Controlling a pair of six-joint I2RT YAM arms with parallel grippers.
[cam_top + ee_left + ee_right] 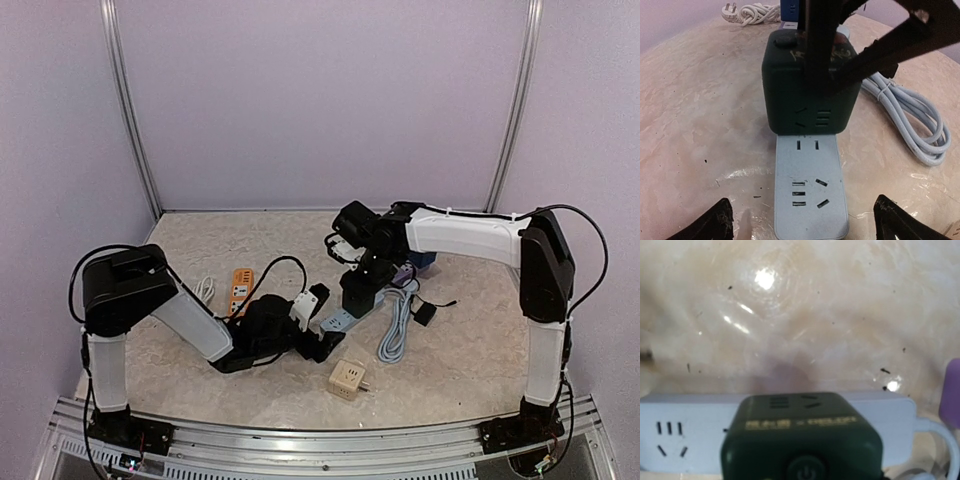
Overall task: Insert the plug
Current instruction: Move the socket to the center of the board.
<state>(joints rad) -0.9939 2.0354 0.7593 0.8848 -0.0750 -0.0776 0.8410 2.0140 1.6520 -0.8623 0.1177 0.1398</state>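
The dark green cube plug (pixel 810 95) stands upright on the power strip (pixel 810 200), at the strip's cable end. Its lower edge appears to meet the strip's face, though no view shows the pins. It looks like a rigid, smooth plastic block, fairly light, and it would tip if pushed off-centre. The sound hold is on two opposite flat sides, fairly high up, pressing straight down into the strip.

The right gripper (pixel 360 262) comes down from above the strip and pinches the cube between its fingers. The left gripper (pixel 805 222) is spread wide at the strip's free end, holding nothing, with one fingertip on each side of that end.

The left wrist view shows the cube's front sockets, the strip's two empty outlets and the right fingers against the cube's top. The right wrist view shows none of its own fingers, only the cube's switch and printed label (a bit blurred) with the strip running behind it. The top view shows a beige adapter (pixel 348 380) lying apart from the strip, while a coiled grey cable (pixel 912 125) lies just beside it.
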